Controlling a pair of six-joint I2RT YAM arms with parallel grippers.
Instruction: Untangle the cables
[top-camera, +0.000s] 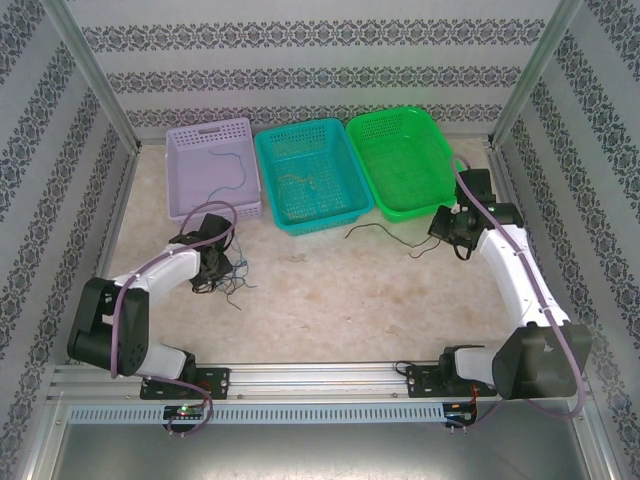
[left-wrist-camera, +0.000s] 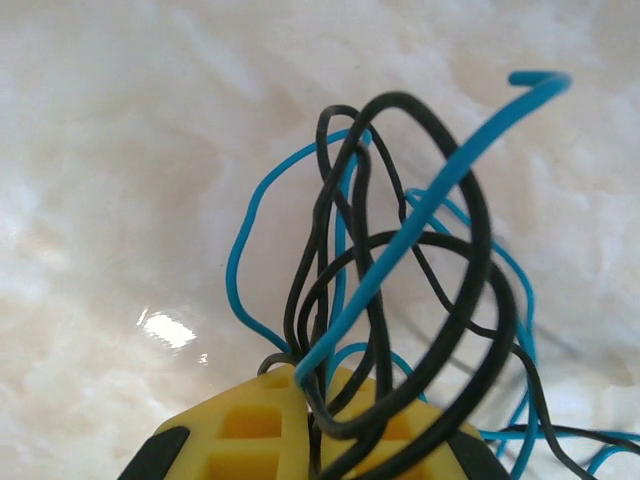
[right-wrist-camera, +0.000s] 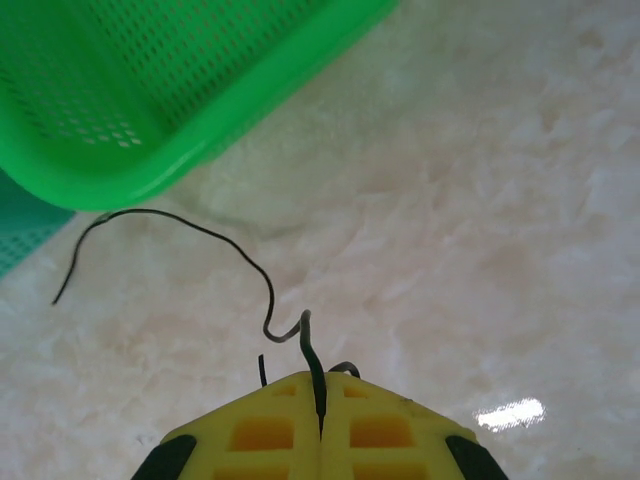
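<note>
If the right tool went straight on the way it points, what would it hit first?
Probably the pale marbled table top; the green perforated plastic basket sits left of that line.

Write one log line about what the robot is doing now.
left jaws: shut on blue and black tangle | right jaws: shut on single black wire | status: untangling not finished

Bright, even overhead lighting — shadows faint and soft. Small glare patches on the glossy table (left-wrist-camera: 165, 328) in both wrist views; cables (left-wrist-camera: 400, 250) sharp, the surface behind them slightly defocused.
</note>
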